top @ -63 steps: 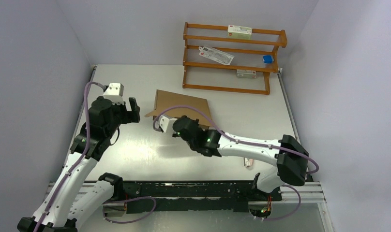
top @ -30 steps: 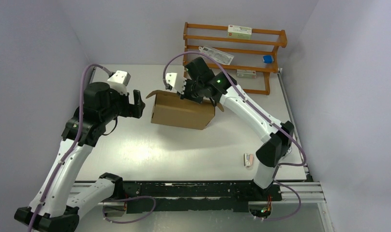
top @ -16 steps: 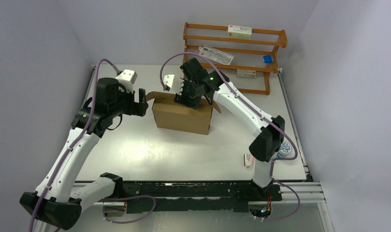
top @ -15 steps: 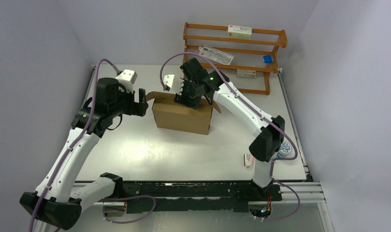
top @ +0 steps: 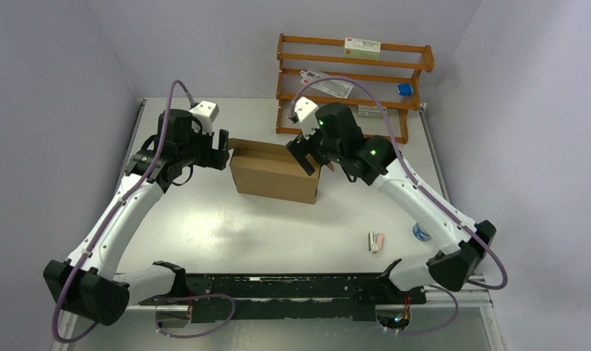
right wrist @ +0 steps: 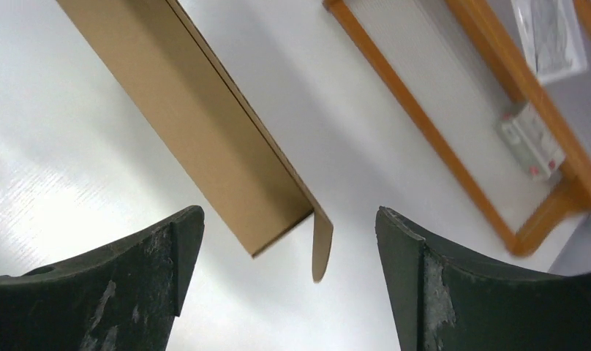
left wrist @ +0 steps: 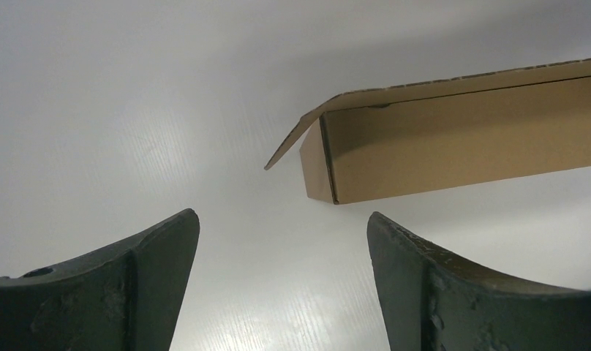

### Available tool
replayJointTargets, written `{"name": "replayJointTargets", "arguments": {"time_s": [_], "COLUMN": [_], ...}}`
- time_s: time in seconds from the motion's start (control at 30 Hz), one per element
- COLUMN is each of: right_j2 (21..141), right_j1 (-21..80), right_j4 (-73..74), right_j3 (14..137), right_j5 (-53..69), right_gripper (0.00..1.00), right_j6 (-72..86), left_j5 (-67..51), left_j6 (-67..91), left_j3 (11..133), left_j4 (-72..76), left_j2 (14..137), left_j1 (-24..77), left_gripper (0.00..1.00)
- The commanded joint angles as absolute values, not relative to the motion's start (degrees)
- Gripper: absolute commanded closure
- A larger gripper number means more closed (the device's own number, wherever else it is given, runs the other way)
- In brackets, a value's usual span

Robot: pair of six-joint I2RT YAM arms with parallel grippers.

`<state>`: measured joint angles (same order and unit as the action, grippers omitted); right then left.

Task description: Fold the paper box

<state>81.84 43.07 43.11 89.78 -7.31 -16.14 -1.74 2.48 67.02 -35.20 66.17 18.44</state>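
One paper box of brown cardboard stands on the table, a loose flap jutting from each end. There are two grippers. The left gripper hangs just beside the box's left end with its fingers spread wide; it holds nothing and stands clear of the cardboard. The right gripper is at the box's right rear corner, also spread wide and empty. Behind the box stands one wooden rack carrying four small items. In front of the box to its right lie one small pale object and one blue object, partly hidden.
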Motion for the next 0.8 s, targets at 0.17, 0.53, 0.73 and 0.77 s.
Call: {"name": "replayJointTargets", "arguments": {"time_s": [0.17, 0.53, 0.73, 0.77], "right_j2": [74.31, 75.24, 76.79, 77.02], "right_j1": [39.93, 34.12, 33.65, 33.66], "right_j4": [45.45, 40.28, 38.65, 38.53], "right_j3": [79.96, 75.23, 74.86, 74.76], "right_j5": [-13.93, -6.31, -5.27, -5.32], "right_gripper": [0.15, 0.33, 0.54, 0.56], "right_j6": [-3.72, -2.4, -2.55, -2.59], "left_j5": [-5.5, -9.24, -8.65, -8.76], "left_j6": [-3.04, -5.11, -6.51, -6.77], "left_j3": [72.21, 75.77, 78.17, 78.55], "left_j4": [-33.57, -35.27, -36.57, -36.84], "left_j2": [70.24, 76.09, 78.68, 79.06], "left_j1": [17.75, 16.14, 16.08, 16.08], "left_gripper": [0.15, 0.29, 0.37, 0.38]}}
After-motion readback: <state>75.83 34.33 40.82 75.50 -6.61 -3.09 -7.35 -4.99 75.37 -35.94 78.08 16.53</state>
